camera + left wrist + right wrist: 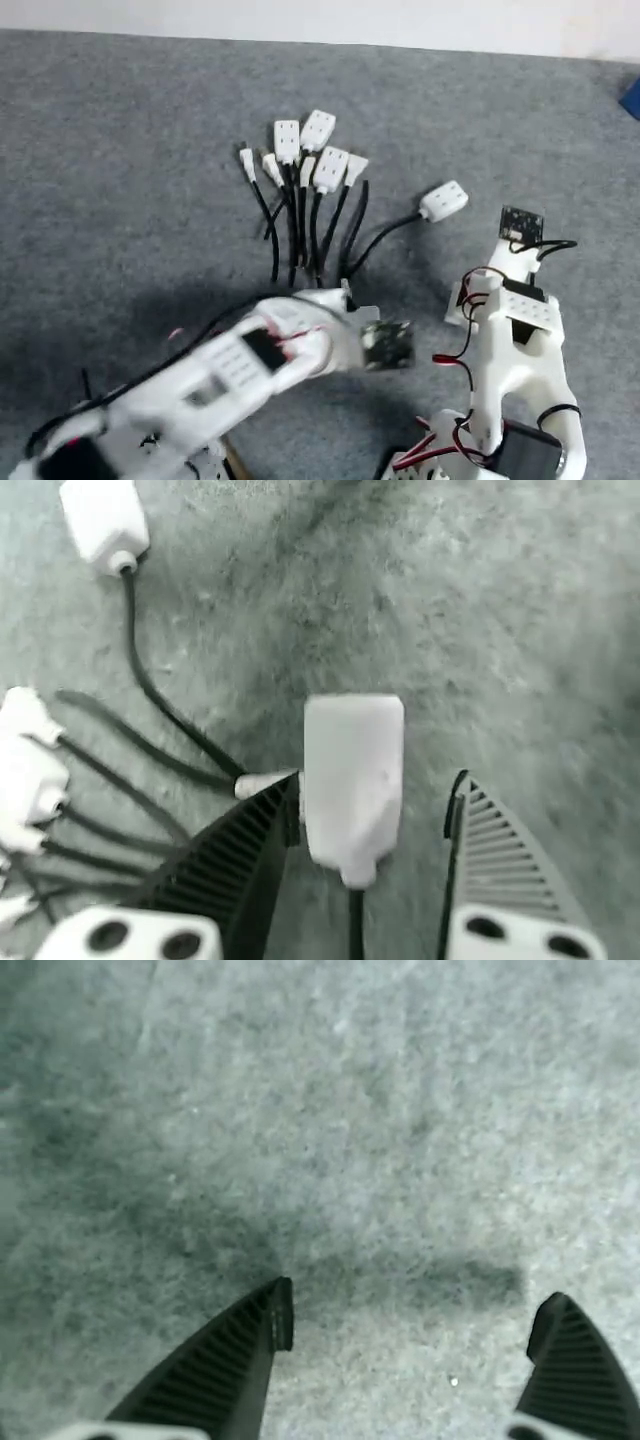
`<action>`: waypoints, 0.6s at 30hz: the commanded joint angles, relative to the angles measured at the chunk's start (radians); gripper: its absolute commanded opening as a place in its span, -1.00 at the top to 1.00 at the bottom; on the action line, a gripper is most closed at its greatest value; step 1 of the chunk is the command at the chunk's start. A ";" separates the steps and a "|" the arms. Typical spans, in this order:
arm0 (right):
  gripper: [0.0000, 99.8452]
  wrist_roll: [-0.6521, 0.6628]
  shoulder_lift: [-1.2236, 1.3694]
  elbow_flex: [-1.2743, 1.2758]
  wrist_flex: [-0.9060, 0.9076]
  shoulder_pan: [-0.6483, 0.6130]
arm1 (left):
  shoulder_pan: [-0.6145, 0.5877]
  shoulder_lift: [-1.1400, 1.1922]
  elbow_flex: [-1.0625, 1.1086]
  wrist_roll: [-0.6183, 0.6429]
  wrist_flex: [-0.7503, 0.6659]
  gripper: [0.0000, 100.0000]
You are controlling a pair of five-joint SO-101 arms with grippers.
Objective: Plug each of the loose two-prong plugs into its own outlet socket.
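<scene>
Toward the high view's upper centre, the plugs and sockets [330, 168] lie bunched. The left gripper [375, 785], jaws apart, straddles 1 white socket block [353, 750], 1 finger touching it. The right gripper [415, 1325], jaws also apart, hangs over carpet [350, 1110].

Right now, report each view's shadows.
High view: a dark shadow on the grey carpet beside the left arm. Left wrist view: faint shade around the white connector inside the open left pincer. Right wrist view: a dark band on carpet ahead of the right pincer.
</scene>
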 commanded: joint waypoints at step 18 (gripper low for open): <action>0.28 0.014 -0.013 -0.002 -0.021 -0.012 | -0.082 0.271 -0.254 -0.077 0.084 0.99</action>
